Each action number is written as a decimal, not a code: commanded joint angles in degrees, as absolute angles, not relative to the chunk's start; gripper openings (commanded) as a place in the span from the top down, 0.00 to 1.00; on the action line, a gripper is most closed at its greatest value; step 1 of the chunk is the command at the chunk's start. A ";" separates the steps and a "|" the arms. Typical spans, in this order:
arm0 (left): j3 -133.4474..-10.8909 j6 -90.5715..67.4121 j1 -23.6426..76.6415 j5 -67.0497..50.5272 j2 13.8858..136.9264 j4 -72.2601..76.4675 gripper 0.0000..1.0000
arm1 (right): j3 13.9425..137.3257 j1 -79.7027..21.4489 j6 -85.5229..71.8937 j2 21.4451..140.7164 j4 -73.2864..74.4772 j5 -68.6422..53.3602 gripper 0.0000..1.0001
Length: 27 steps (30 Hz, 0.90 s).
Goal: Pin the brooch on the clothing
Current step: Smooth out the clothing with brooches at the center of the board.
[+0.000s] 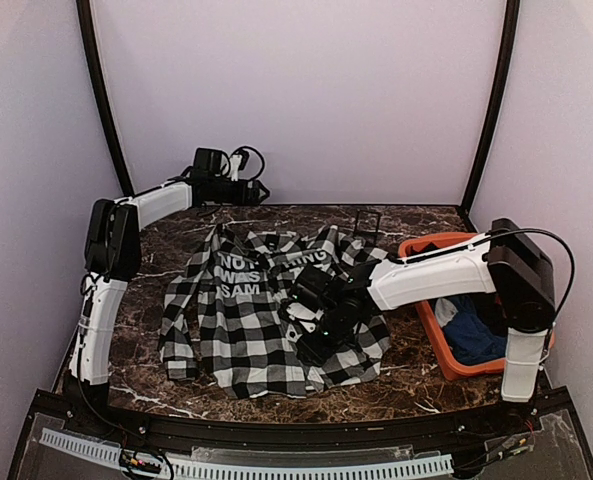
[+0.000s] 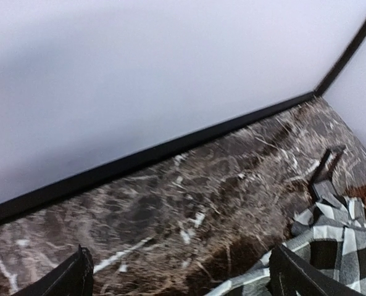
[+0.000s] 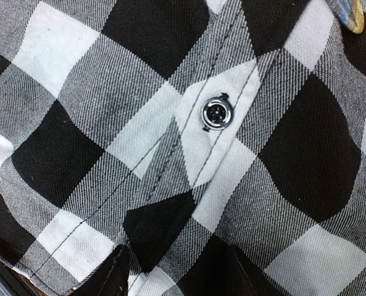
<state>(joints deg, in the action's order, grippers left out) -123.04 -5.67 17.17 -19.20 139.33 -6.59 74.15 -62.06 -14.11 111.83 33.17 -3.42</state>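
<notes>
Worktop: a dark brown marble worktop (image 1: 406, 375) with white veins, enclosed by pale walls.
Shirt: a large black-and-white checked shirt (image 1: 246, 330) lies spread out and rumpled across the middle of the worktop, sleeves out to either side.
Lettering: white block lettering (image 1: 241, 270) runs across the shirt's far half.
Left arm: the white left arm (image 1: 106, 290) is folded back along the left edge and reaches toward the far wall, clear of the shirt.
Right arm: the white right arm (image 1: 436, 280) stretches from the right side across the shirt.
Basket: an orange basket (image 1: 438, 345) sits at the right edge, just beside the shirt.
Blue garment: a plain blue garment (image 1: 476, 335) lies bunched inside the basket.
Left end effector: the left end effector (image 2: 183, 277) hangs over bare marble near the back wall, fingers spread wide with nothing between them.
Right end effector: the right end effector (image 1: 311, 345) is low over the shirt's near middle. Its dark fingertips (image 3: 112, 274) stand apart against checked cloth; whether they pinch it I cannot tell.
Button: a small round metal button (image 3: 214, 113) sits on a stitched band of the shirt.
Small item: a rounded blue-grey and yellow item (image 3: 349, 15) rests on the cloth, cut off by the right wrist view's edge; I cannot tell what it is.
</notes>
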 commanded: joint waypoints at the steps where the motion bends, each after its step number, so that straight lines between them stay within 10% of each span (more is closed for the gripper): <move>1: -128.08 -0.86 19.52 -28.33 142.82 -15.43 0.01 | 72.57 -63.77 -16.37 114.06 40.38 -5.38 0.49; 27: -136.69 20.41 27.85 4.47 152.13 -43.74 0.05 | 71.05 -65.97 -19.52 110.10 40.13 -3.48 0.47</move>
<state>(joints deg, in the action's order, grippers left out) -135.76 17.26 25.82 -9.37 150.23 -39.70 72.75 -64.82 -18.17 110.24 35.42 -3.01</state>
